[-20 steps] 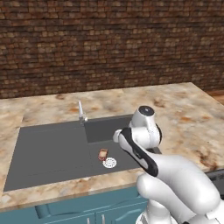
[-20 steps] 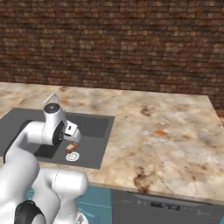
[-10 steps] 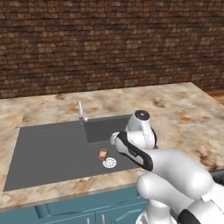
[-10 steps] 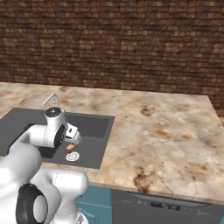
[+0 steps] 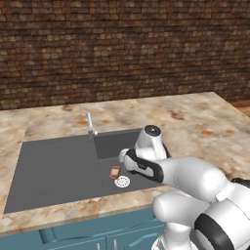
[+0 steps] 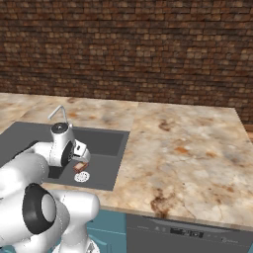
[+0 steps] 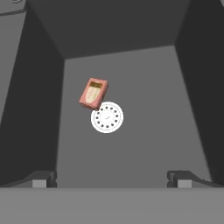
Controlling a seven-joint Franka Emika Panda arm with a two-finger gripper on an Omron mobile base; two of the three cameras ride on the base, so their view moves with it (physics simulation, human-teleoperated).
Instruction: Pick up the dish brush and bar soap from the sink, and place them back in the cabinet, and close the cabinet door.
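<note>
The bar soap (image 7: 93,93) is a small reddish-brown block with a paler face. It lies on the floor of the deeper section of the dark grey sink (image 5: 53,166), touching the white drain disc (image 7: 107,117). The soap also shows from the base cameras (image 5: 114,171) (image 6: 79,167). My gripper (image 7: 112,177) hangs above the deep basin, pointing down at the floor. It is open with nothing between its fingers, and the soap lies ahead and slightly left of it. The dish brush, the cabinet and the cabinet door are out of view.
A small silver faucet (image 5: 91,126) stands at the back rim of the sink. Speckled stone counter (image 6: 188,148) surrounds the basin and runs wide to the right. A brick wall (image 5: 122,49) closes the back. Low teal cupboards (image 5: 83,234) sit under the counter's front edge.
The arm has bent and the hand has dropped lower and slightly left over the deep basin. The jaws stay open and the soap has not moved.
</note>
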